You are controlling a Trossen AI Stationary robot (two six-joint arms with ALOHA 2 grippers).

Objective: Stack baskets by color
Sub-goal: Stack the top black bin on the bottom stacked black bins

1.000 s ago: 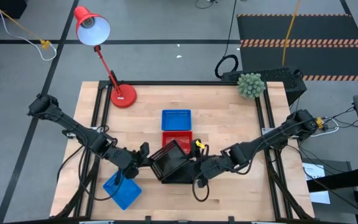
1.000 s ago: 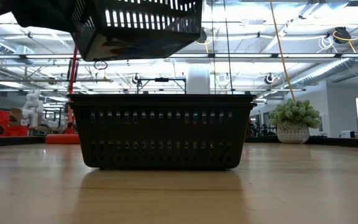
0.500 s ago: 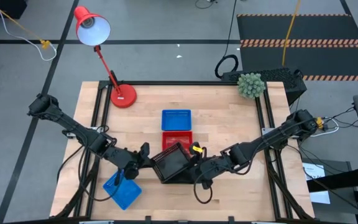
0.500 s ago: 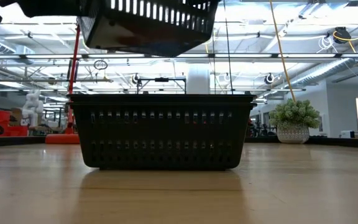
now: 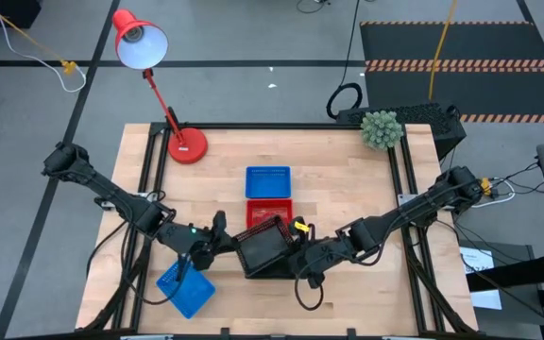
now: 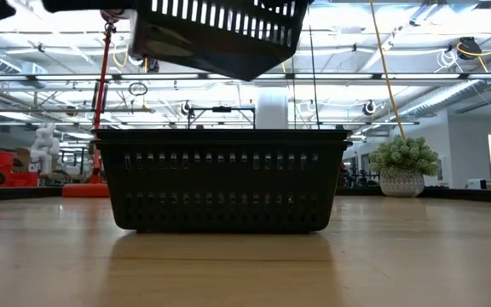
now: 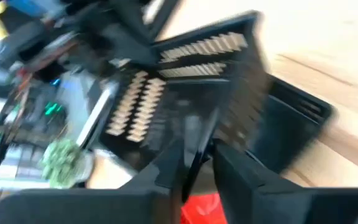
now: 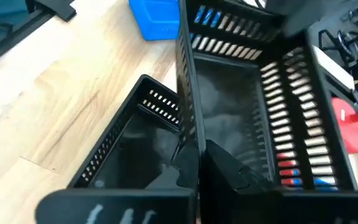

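A black basket [image 5: 261, 244] hangs tilted above a second black basket [image 6: 220, 179], which rests with its bottom on the table. My right gripper [image 5: 297, 253] is shut on the raised basket [image 8: 241, 112] at its right end. My left gripper [image 5: 225, 236] is at its left end. In the left wrist view its fingers [image 7: 235, 171] stand slightly apart on either side of a thin wall edge [image 7: 194, 146], with light showing between. A red basket [image 5: 269, 210] and a blue basket [image 5: 267, 179] sit behind, and another blue basket [image 5: 185, 291] lies at the near left. My right gripper pinches one wall of the raised basket just below its rim [image 8: 188, 134], close to the basket's right-hand corner, with one finger inside and one outside. The fingers come from the table's right, slanting down, and lie along that wall. The basket hangs tilted, clear of the basket below.
A red desk lamp [image 5: 144, 42] stands with its base [image 5: 187, 146] at the far left of the table. A potted plant [image 5: 380, 129] sits at the far right corner. Bare wood [image 5: 348, 189] lies right of the red and blue baskets.
The raised black basket is still skewed to the basket beneath it. It has shifted a little toward the table's right edge. It has also tipped the other way: its left end has risen and its right end now hangs lowest.
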